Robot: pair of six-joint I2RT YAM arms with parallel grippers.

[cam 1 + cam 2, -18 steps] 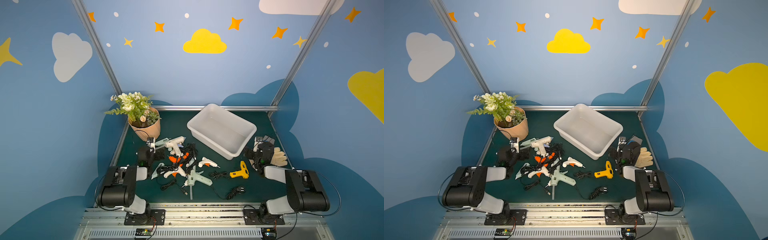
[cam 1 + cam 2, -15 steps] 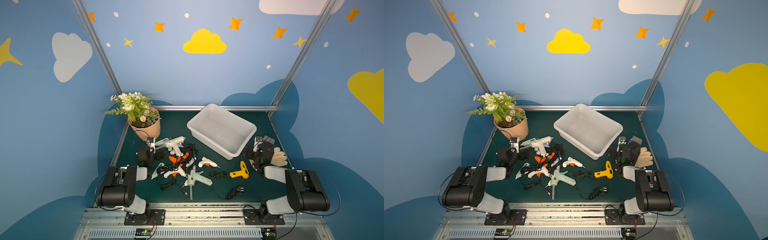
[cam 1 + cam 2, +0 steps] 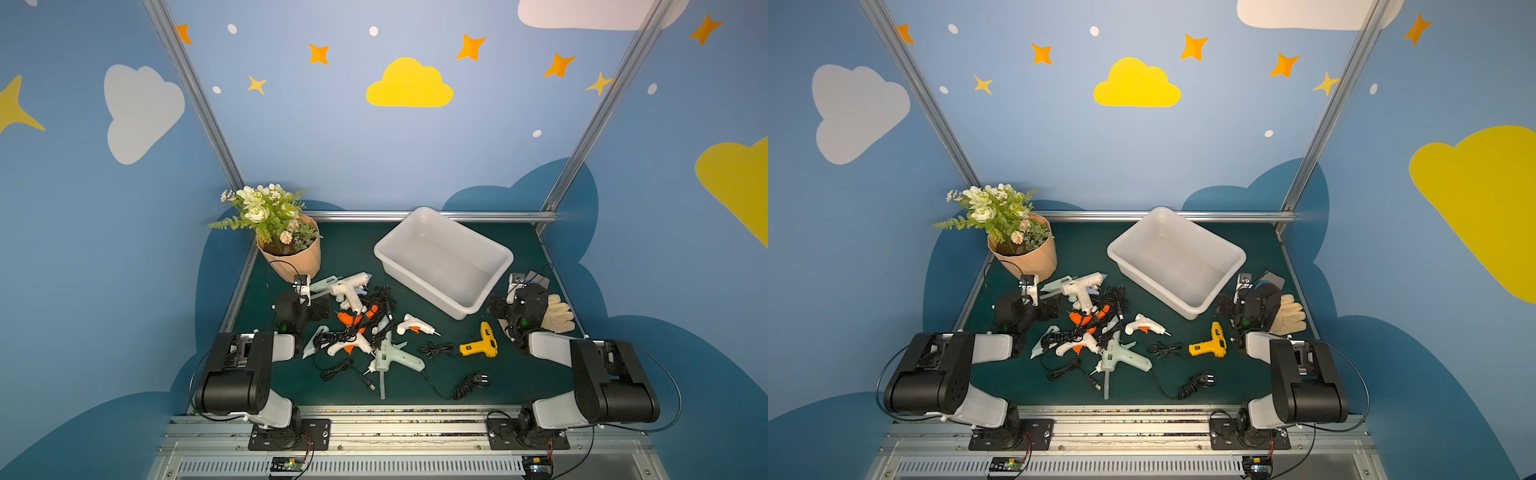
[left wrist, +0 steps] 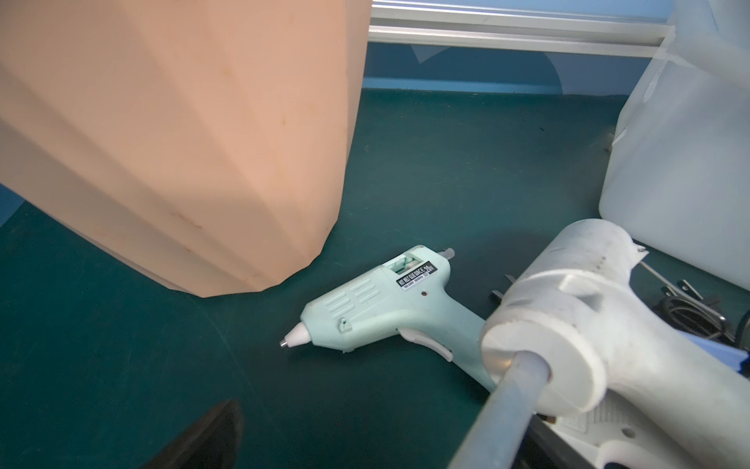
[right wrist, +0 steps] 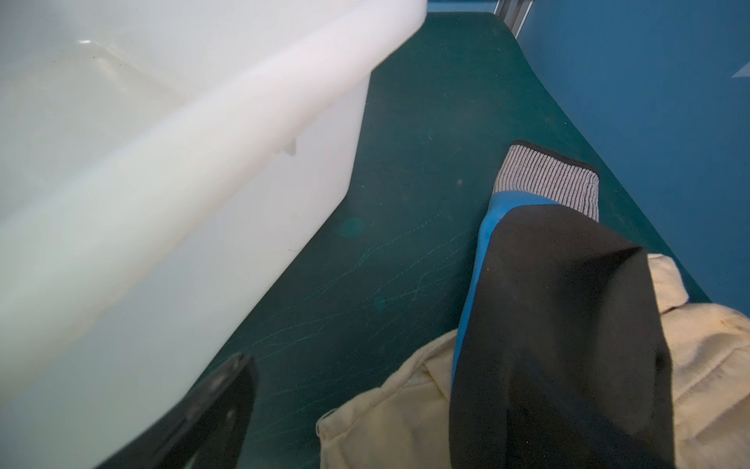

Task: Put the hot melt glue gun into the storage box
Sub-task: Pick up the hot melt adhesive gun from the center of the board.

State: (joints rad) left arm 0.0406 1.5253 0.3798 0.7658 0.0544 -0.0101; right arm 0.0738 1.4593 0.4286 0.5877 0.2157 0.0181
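The storage box [image 3: 442, 266] [image 3: 1177, 266], a whitish tub, stands empty at the back right in both top views. Several hot melt glue guns lie tangled with black cords mid-table: a big white one [image 3: 348, 287], a mint one [image 3: 394, 358], a small white one [image 3: 412, 324] and a yellow one [image 3: 482, 344]. My left gripper [image 3: 316, 308] [image 4: 365, 446] is open, low beside the pile; a small mint gun [image 4: 385, 300] and the white gun [image 4: 588, 325] lie just ahead. My right gripper [image 3: 498, 305] [image 5: 373, 426] is open beside the box wall [image 5: 162, 182], holding nothing.
A tan flower pot [image 3: 291, 257] [image 4: 162, 122] stands at the back left, close to my left gripper. A cream glove [image 3: 557, 318] [image 5: 385, 418] and a black-and-blue glove [image 5: 568, 284] lie by my right gripper. Loose plugs and cords [image 3: 469, 382] trail toward the front edge.
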